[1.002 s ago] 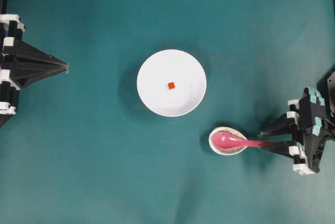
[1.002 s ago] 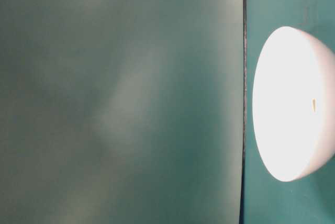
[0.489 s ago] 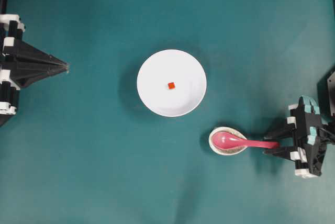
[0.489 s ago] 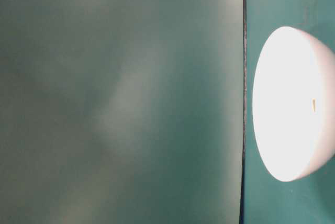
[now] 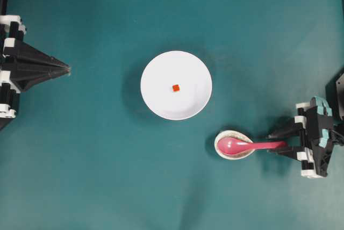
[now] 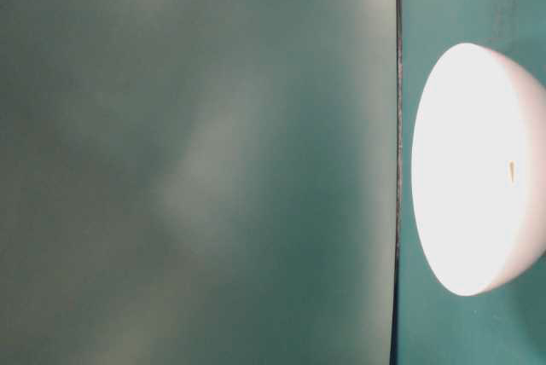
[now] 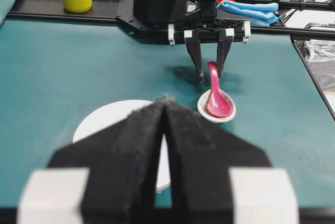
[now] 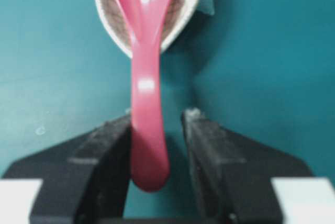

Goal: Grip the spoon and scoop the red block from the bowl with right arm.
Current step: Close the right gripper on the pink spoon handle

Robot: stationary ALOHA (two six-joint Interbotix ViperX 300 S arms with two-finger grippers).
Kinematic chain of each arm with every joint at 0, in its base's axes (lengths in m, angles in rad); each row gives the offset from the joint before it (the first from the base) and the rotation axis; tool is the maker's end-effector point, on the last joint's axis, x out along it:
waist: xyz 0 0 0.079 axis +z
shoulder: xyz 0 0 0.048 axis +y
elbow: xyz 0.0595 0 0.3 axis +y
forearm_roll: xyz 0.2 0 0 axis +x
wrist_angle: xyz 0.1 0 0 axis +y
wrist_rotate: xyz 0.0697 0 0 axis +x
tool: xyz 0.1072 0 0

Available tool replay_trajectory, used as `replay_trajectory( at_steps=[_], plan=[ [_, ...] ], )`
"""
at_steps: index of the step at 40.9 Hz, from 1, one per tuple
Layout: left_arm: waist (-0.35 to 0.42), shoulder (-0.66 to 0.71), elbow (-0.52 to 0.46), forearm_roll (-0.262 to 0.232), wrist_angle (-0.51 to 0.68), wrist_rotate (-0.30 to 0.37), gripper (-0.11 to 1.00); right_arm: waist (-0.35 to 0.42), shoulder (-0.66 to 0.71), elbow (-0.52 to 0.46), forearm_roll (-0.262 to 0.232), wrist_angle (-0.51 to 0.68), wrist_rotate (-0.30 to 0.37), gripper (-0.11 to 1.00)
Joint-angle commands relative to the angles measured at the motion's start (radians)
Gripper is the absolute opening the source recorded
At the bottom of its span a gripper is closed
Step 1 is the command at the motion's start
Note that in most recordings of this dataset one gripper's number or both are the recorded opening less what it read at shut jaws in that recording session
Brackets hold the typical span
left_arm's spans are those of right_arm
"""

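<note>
Near the middle of the teal tabletop (image 5: 107,176) we see the bowl (image 5: 161,101) with the red block (image 5: 176,87) at its centre. Toward the right edge, the spoon (image 5: 247,145) rests its scoop in a small speckled dish (image 5: 219,149), and its handle tip lies between the spread fingers of the right gripper (image 5: 278,144). At the left edge we find the left gripper (image 5: 66,69), fingers pressed together, well apart from the bowl.

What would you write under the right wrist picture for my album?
Open right pincer straddling the pink spoon handle, its scoop resting in the small speckled dish.
</note>
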Motion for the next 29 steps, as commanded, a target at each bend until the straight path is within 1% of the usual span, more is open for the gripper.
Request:
replay_trajectory(
  at_steps=[1, 9, 19, 29],
  plan=[
    [0.000, 0.006, -0.028, 0.000, -0.005, -0.002, 0.01, 0.006, -0.005, -0.003, -0.003, -0.029, 0.003, 0.45],
    [-0.002, 0.006, -0.028, 0.000, -0.003, -0.002, 0.01, 0.006, -0.005, -0.008, -0.005, -0.040, 0.003, 0.45],
    [0.000, 0.006, -0.028, 0.000, -0.003, -0.002, 0.01, 0.006, -0.005, -0.009, -0.020, -0.040, 0.003, 0.45],
    [-0.002, 0.008, -0.028, 0.000, -0.003, -0.002, 0.01, 0.006, -0.005, -0.009, -0.021, -0.046, 0.003, 0.45]
  ],
)
